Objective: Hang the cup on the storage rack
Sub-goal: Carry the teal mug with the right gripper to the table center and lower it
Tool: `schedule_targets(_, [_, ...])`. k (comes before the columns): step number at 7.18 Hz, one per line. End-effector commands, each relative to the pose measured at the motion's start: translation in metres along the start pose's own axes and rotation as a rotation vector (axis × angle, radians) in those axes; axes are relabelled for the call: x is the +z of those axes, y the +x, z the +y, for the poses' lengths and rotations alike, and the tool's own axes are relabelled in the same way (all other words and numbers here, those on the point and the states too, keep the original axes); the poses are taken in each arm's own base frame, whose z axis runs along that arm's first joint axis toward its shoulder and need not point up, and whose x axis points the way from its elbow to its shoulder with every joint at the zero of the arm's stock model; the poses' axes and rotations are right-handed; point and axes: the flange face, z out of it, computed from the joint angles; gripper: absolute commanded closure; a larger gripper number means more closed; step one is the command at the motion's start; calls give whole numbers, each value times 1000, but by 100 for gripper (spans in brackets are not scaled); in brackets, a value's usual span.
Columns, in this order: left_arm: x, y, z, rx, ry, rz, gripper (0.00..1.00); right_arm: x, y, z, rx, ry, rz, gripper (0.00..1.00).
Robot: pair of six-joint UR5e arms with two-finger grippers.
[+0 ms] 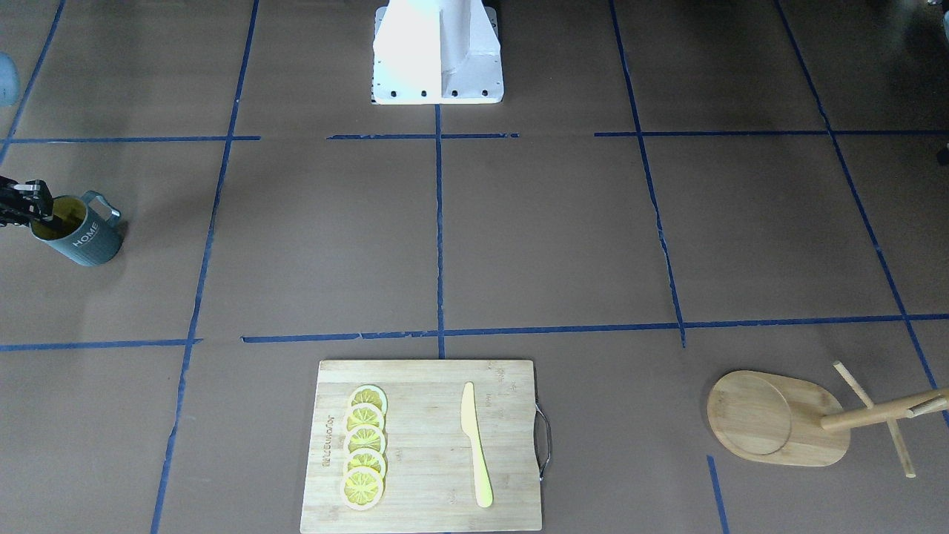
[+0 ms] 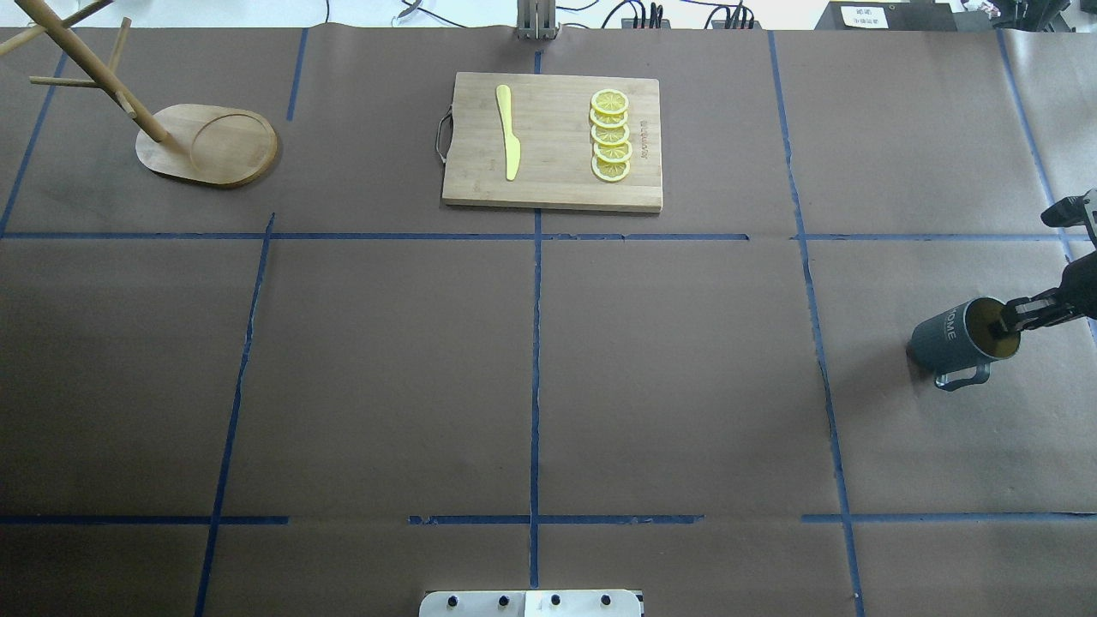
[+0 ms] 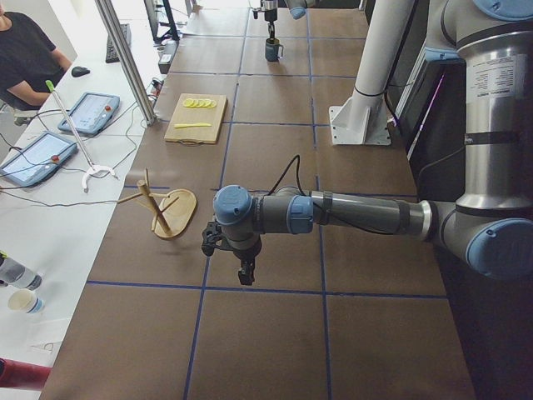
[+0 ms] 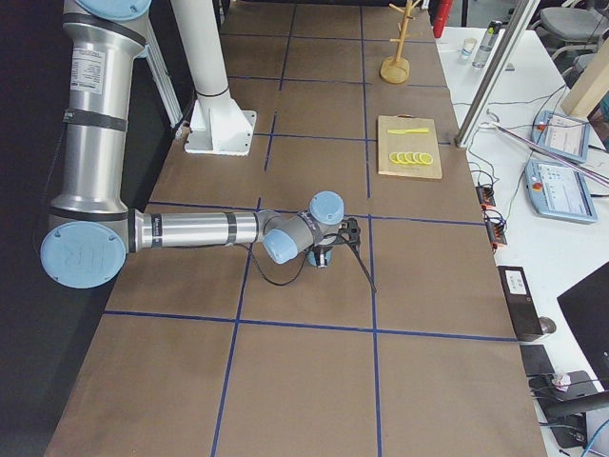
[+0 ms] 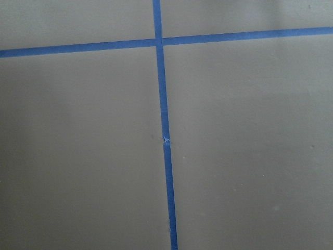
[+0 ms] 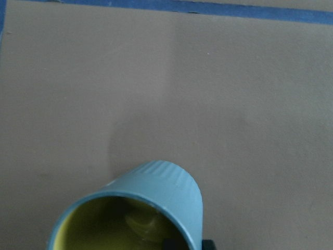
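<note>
The cup (image 2: 958, 337), dark blue-grey with yellow inside and white "HOME" lettering, is at the table's far right in the overhead view, tilted with its handle towards the robot. My right gripper (image 2: 1008, 324) is shut on its rim, one finger inside the mouth. The cup (image 1: 80, 239) and right gripper (image 1: 35, 209) also show in the front-facing view, and the cup (image 6: 135, 208) fills the bottom of the right wrist view. The storage rack (image 2: 210, 146) stands at the far left, far from the cup. My left gripper (image 3: 242, 268) shows only in the exterior left view, so I cannot tell whether it is open or shut.
A bamboo cutting board (image 2: 557, 184) lies at the far middle with several lemon slices (image 2: 611, 135) and a yellow knife (image 2: 508, 130) on it. The robot's white base (image 1: 437, 55) is at the near edge. Blue tape lines divide the brown table cover.
</note>
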Motion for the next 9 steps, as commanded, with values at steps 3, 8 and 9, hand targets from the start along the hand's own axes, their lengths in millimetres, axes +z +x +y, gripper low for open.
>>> schedule_targets(3, [2,11,-3,24,-4,2,0,-27,-185,-68,49,28,-20,100])
schedule_targets(8, [7,22,-5,47,-17,5,0,43,-500,-81,292,97,24,100])
schedule_targets(9, [13,30,-8,68,-26,8,0,54,-523,-89,344,105,31,100])
